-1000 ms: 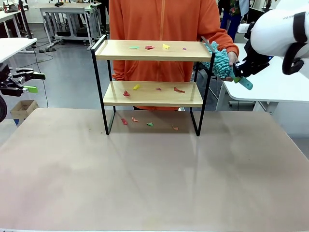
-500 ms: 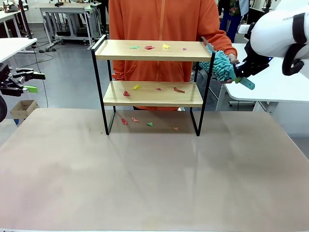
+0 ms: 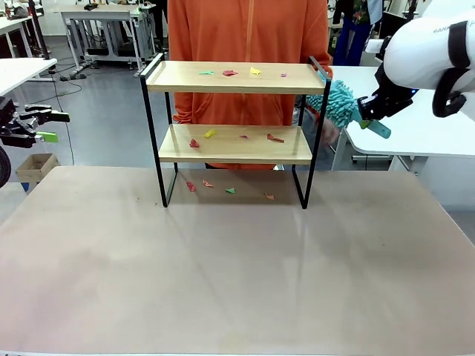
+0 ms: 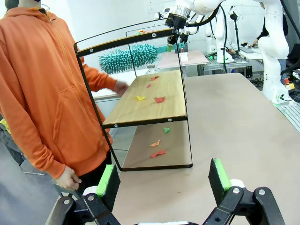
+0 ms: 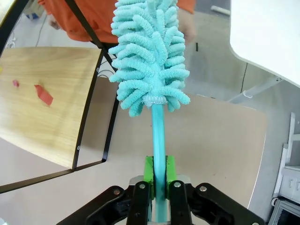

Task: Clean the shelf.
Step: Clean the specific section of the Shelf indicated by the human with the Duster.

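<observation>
Just right of the shelf (image 3: 223,156), which stood before the person (image 3: 245,30), the right gripper (image 3: 366,116) clamped the duster (image 3: 335,100), head pointing left toward the top board (image 3: 178,77); the left gripper (image 4: 162,177), parted, hung farther off.

right arm (image 3: 429,53): white rounded shell with a black band at one joint; grey lettering sat beside the band and could not be read. a black cable (image 3: 439,93) looped beside the shell. right gripper (image 5: 159,174): black linked fingers, green pads, silver screw heads at the pivots. left gripper (image 4: 163,171): same black links and screws, long green pads (image 4: 107,179), white caps at the finger bases.
</observation>
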### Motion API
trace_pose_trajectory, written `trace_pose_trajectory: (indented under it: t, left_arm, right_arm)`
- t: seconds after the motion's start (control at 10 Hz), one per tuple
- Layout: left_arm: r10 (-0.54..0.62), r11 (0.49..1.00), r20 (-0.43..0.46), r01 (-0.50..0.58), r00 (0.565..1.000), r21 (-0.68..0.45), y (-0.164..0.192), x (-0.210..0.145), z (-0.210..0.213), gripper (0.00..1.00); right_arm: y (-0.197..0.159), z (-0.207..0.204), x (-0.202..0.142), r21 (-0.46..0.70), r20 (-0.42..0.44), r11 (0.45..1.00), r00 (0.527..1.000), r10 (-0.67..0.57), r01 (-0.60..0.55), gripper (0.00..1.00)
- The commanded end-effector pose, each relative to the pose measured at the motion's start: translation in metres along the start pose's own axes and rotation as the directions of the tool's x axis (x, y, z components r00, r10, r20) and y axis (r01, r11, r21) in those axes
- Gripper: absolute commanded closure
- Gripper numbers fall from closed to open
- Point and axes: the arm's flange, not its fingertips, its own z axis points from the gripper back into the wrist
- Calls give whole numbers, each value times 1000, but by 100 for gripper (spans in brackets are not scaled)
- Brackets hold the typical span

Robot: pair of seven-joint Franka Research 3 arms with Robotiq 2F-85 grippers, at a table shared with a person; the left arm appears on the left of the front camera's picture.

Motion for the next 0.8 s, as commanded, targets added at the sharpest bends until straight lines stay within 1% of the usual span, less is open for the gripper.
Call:
trace_pose_trajectory:
  t: [0.0,0.4,0.5,0.7]
  left_arm:
    - [-4,1000,3,4,1000,1,-2,3,1,0]
    - [-4,1000,3,4,1000,1,-2,3,1,0]
    - [-4,1000,3,4,1000,1,-2,3,1,0]
    - [-4,1000,3,4,1000,1,-2,3,1,0]
  right_arm:
    - [-1,3,1,-2,5,1000,1000,12,-12,100]
    - [-1,3,1,-2,5,1000,1000,12,-12,100]
    - [0,0,0,0,0,1000,1000,0,0,87]
    - [-27,28,-25,27,-53,999,997,48,-46,87]
